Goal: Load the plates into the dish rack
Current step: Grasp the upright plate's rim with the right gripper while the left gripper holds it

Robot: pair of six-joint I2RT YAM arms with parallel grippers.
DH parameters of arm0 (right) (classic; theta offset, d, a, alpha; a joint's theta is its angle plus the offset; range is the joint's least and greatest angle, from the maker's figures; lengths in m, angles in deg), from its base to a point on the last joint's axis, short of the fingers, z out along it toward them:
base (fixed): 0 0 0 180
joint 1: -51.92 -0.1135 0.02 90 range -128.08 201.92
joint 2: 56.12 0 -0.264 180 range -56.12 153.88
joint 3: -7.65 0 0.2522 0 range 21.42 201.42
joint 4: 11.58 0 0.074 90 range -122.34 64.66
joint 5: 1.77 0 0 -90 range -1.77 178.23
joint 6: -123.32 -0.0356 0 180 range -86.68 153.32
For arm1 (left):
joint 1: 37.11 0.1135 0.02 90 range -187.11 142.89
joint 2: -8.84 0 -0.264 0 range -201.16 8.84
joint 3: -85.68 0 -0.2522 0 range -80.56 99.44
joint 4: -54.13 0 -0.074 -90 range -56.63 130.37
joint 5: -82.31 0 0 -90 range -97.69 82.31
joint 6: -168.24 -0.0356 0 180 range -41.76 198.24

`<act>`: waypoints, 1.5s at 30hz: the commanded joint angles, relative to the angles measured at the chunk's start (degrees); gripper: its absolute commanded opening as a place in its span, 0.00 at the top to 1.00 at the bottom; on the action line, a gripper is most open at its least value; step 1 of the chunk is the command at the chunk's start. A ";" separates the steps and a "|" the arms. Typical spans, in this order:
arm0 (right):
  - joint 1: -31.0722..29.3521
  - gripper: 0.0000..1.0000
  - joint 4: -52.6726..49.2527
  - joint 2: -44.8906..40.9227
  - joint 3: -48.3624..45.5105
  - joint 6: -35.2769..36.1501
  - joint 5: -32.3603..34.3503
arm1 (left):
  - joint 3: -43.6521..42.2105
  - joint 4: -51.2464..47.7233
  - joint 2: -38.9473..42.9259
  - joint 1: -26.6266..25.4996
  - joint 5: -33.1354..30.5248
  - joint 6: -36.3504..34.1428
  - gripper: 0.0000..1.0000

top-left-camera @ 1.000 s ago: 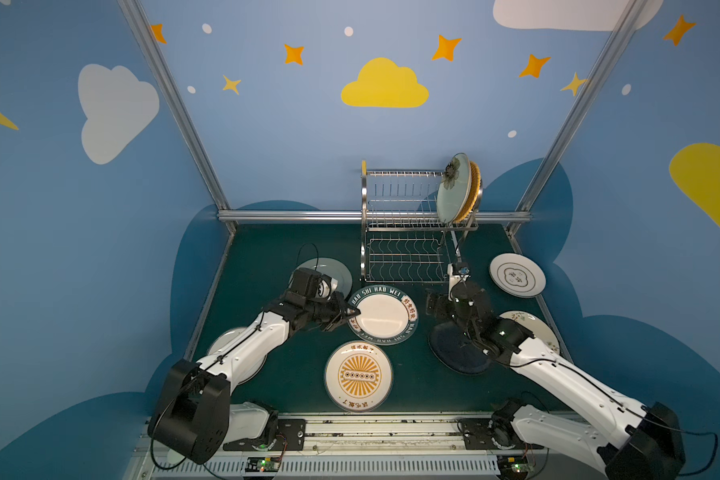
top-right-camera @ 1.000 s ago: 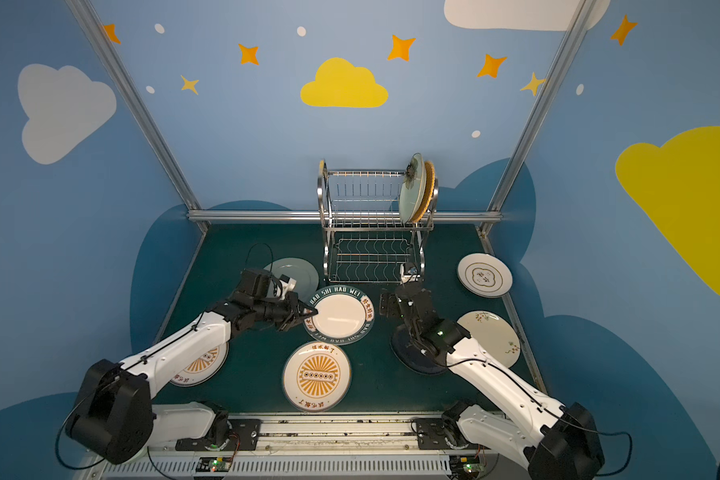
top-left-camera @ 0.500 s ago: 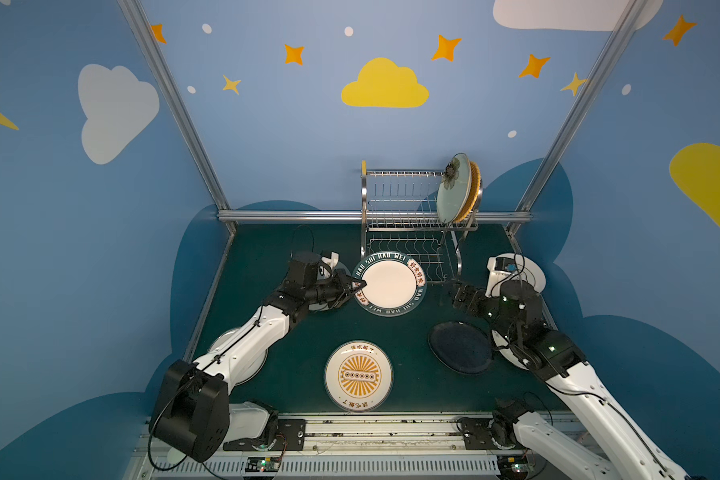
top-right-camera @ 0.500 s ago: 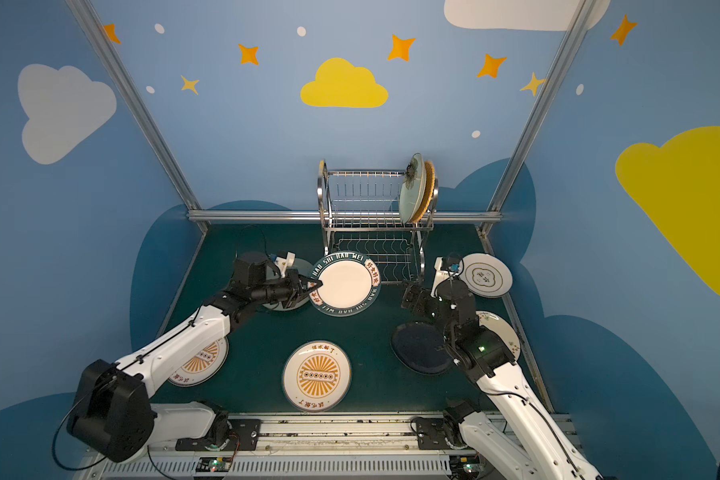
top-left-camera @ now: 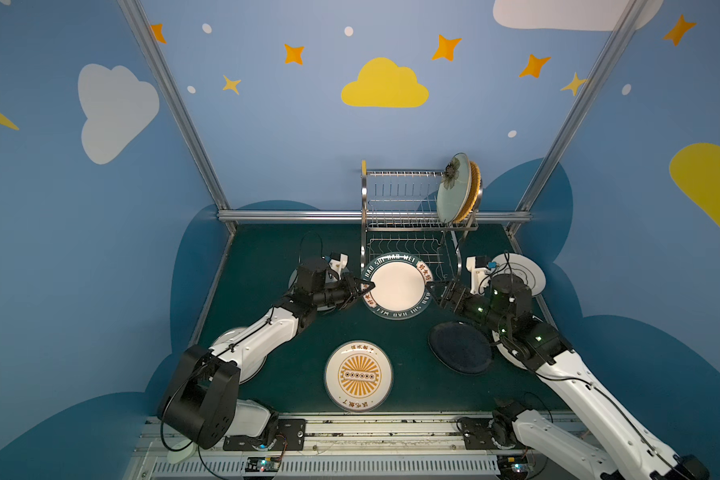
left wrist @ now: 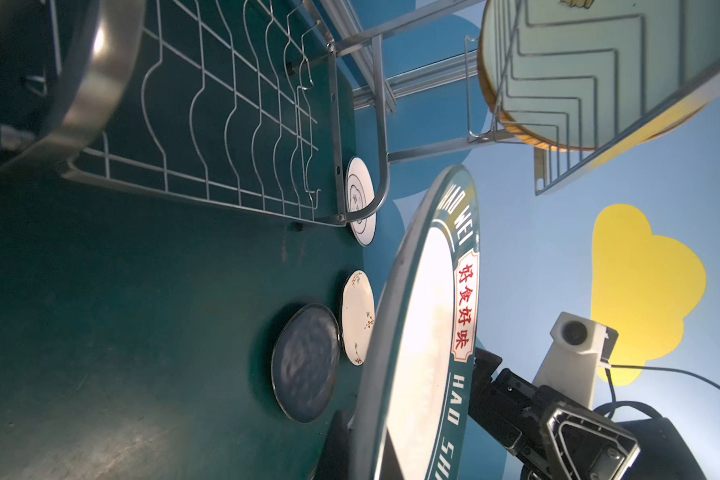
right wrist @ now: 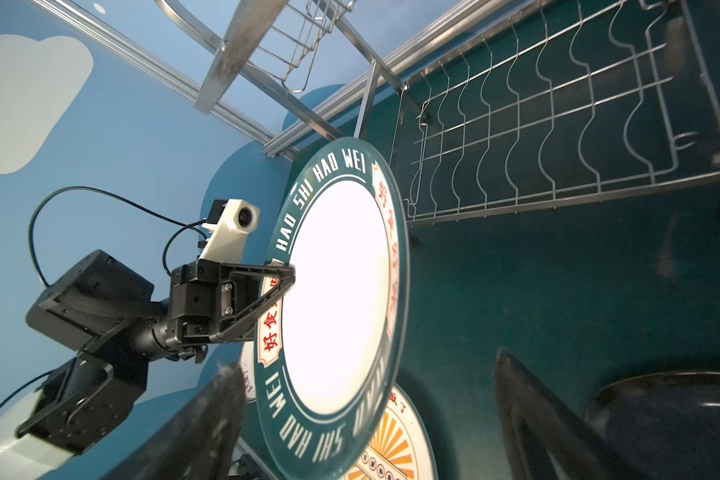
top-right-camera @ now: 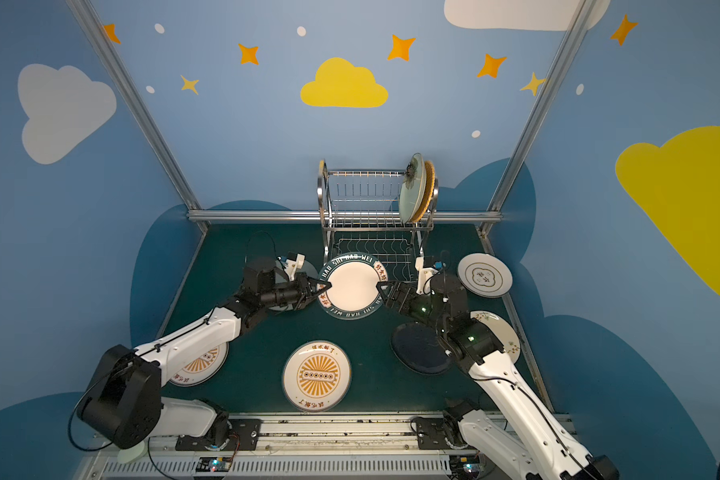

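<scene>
The lettered dark-rimmed plate (top-left-camera: 395, 286) (top-right-camera: 352, 289) hangs tilted above the table, just in front of the dish rack (top-left-camera: 408, 208) (top-right-camera: 366, 208). My left gripper (top-left-camera: 366, 286) (left wrist: 362, 449) is shut on its left rim. My right gripper (top-right-camera: 381, 286) (right wrist: 368, 399) is open, with the plate's right rim (right wrist: 337, 291) between its wide-apart fingers. A pale green floral plate (top-left-camera: 454, 189) and an orange woven plate (top-left-camera: 472, 191) stand in the right end of the rack's upper tier. The wavy lower shelf (right wrist: 558, 137) holds nothing.
On the table lie a sunburst plate (top-left-camera: 358, 376), a black plate (top-left-camera: 460, 349), a white plate (top-right-camera: 485, 274) at the back right and a sprigged white plate (top-right-camera: 499, 332) under the right arm. Another sunburst plate (top-right-camera: 198, 365) lies under the left arm.
My left gripper has lifted the lettered plate off the table and carried it back toward the rack, tilting it. My right gripper swung off to the right, then came to the plate's right rim.
</scene>
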 commanded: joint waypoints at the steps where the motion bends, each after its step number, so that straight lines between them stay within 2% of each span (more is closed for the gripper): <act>1: -2.01 0.12 6.24 1.92 -0.43 -5.10 -1.54 | 0.35 4.55 3.14 -0.07 1.96 -0.24 0.96; 7: -4.05 0.21 7.74 4.76 -1.69 -9.15 0.97 | 1.00 2.18 4.88 -0.26 1.86 -2.35 0.96; 15: -4.35 0.53 9.44 3.37 -4.13 -12.11 3.95 | 1.40 2.56 2.53 -0.79 2.82 -2.31 0.96; 21: -4.27 0.68 11.25 1.12 -6.97 -15.67 7.26 | 1.75 1.71 1.62 -1.08 2.85 -2.98 0.96; 30: -4.33 0.84 9.72 0.71 -6.83 -16.19 7.41 | 2.28 0.78 0.77 -1.20 3.02 -3.43 0.96; 31: -4.39 0.87 9.52 0.57 -6.77 -15.92 7.46 | 2.28 0.73 0.73 -1.13 3.04 -3.42 0.96; 33: -4.50 0.99 8.34 0.27 -6.33 -15.67 7.86 | 2.34 0.67 0.67 -1.21 3.02 -3.43 0.96; 36: -4.52 1.00 5.47 -0.59 -5.27 -15.72 9.04 | 2.98 -0.14 0.50 -1.22 3.43 -3.70 0.95; 38: -4.54 1.00 4.51 -1.68 -4.77 -14.73 9.59 | 3.47 -1.14 0.51 -1.22 3.44 -4.25 0.83; 40: -4.52 1.00 2.63 -3.19 -4.07 -13.53 10.33 | 3.86 -2.76 0.79 -1.16 3.03 -5.02 0.51; 41: -4.52 1.00 1.54 -3.85 -3.48 -12.77 10.82 | 3.99 -3.60 1.09 -1.12 2.46 -5.32 0.40; 45: -4.53 1.00 -2.96 -7.65 -1.34 -10.02 11.66 | 1.95 -7.89 5.50 -0.93 -6.00 -6.30 0.11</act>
